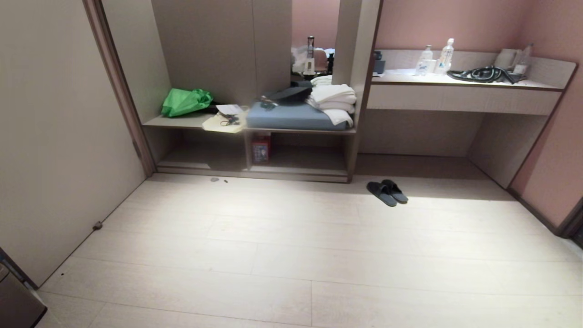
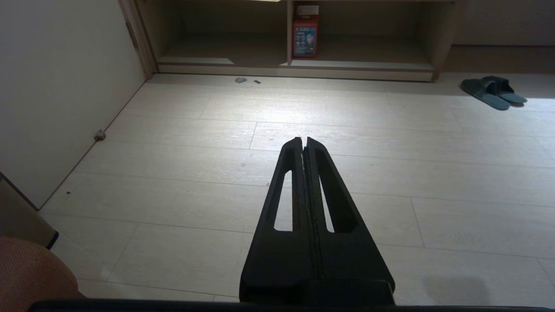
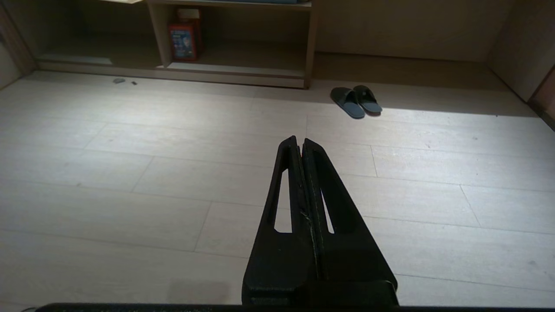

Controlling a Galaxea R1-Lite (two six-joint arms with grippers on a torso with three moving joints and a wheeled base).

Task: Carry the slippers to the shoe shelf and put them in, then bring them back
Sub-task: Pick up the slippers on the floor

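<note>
1. Head view takes in the room with neither arm in frame: the slippers [image 1: 387, 192] lie side by side on the floor [image 1: 291, 255], toes toward the wall, at about 1 o'clock from the camera and well apart from the robot.
2. They sit just beside the outer upright of the shoe shelf [image 1: 255, 159], on the floor in front of the long pale surface [image 1: 455, 82]; nothing holds them, and the pairing judged from here would let one grasp take both.
3. The shoe shelf is the low open bay at about 11 to 12 o'clock, split by a divider. A red box [image 1: 261, 148] stands against that divider, leaving bare board on both sides for the pair.
4. The bench surface above carries a blue cushion [image 1: 291, 117], folded white towels [image 1: 333, 102] and a green bag [image 1: 186, 102], so it is not the place to put the slippers.
5. The left gripper [image 2: 304, 139] hangs over bare floor with its fingers pressed together and nothing between them; the slippers lie at about 2 o'clock from it.
6. The right gripper [image 3: 300, 139] is likewise shut tight and empty, with the slippers at about 1 o'clock ahead of it, which makes it the likelier arm to reach them.
7. Judged from this, the task has not begun: the robot needs to approach first.
</note>
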